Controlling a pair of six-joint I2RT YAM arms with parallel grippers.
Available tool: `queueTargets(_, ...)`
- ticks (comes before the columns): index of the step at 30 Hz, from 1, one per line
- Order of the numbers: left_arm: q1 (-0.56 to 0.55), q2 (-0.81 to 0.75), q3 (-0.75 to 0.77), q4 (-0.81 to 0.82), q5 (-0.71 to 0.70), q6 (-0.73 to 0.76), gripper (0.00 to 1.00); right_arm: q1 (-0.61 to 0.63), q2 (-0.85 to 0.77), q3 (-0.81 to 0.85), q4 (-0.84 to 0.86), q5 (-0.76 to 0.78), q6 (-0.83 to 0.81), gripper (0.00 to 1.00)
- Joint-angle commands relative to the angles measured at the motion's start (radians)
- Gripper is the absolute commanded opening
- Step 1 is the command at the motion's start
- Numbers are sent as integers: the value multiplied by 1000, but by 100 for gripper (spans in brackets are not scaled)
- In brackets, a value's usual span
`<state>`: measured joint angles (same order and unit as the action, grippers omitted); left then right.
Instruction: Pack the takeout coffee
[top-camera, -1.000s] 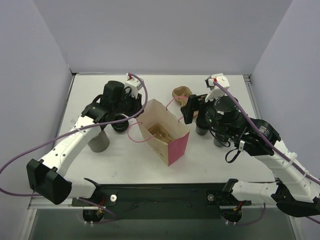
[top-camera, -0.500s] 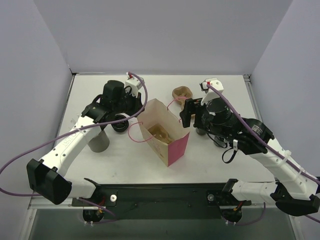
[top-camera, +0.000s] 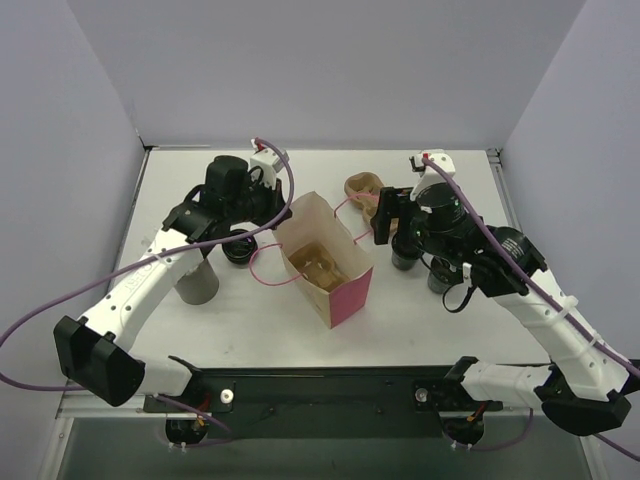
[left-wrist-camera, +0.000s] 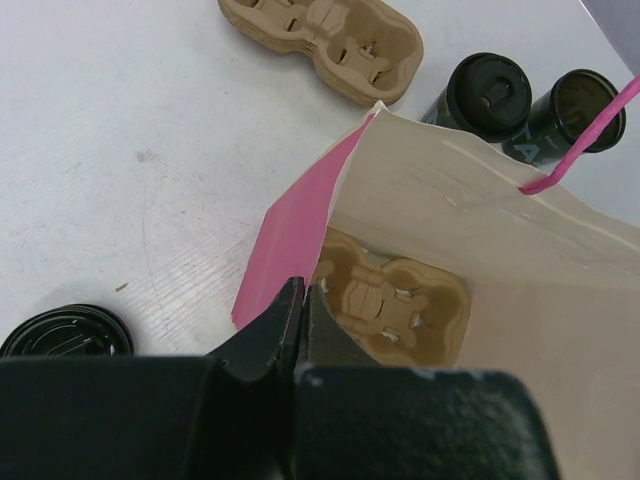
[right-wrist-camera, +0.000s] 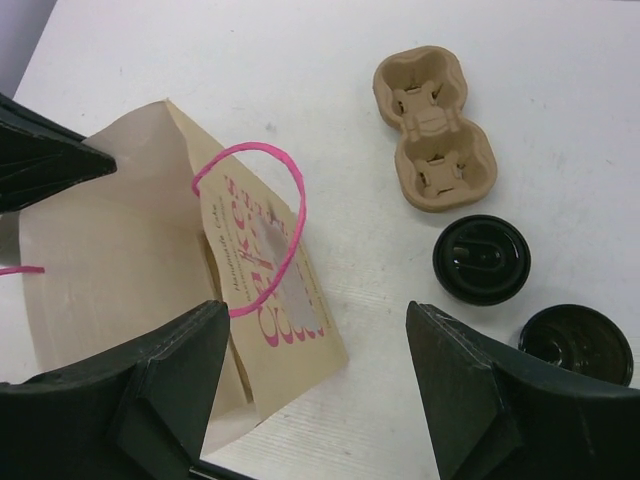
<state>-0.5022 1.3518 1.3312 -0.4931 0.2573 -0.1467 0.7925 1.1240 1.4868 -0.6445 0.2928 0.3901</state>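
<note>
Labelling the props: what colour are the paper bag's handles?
Bright pink, clearest in the right wrist view, where one handle loops over the paper bag.

The takeout coffee is a small round paper cup closed with a black plastic lid. The lid has a raised rim and a sunken middle with a small moulded shape in it. In the left wrist view a little of the side wall shows under the lid, and it looks dark grey. The cup stands upright on the worktop, outside the paper bag and on the right of it, with bare surface between them. It stands just beside one end of the brown cup carrier, between this carrier and a lidless cup. From above only part of it shows.
</note>
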Motion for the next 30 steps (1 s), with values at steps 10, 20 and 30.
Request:
queueTargets(10, 2, -36, 16, 5, -30, -41, 4, -374, 86, -55, -72, -176, -36, 74)
queueTargets(20, 7, -23, 23, -38, -43, 2, 31, -507, 235, -135, -41, -351, -105, 80)
queueTargets(30, 8, -23, 28, -58, -27, 21, 27, -550, 336, -141, -20, -380, -189, 83)
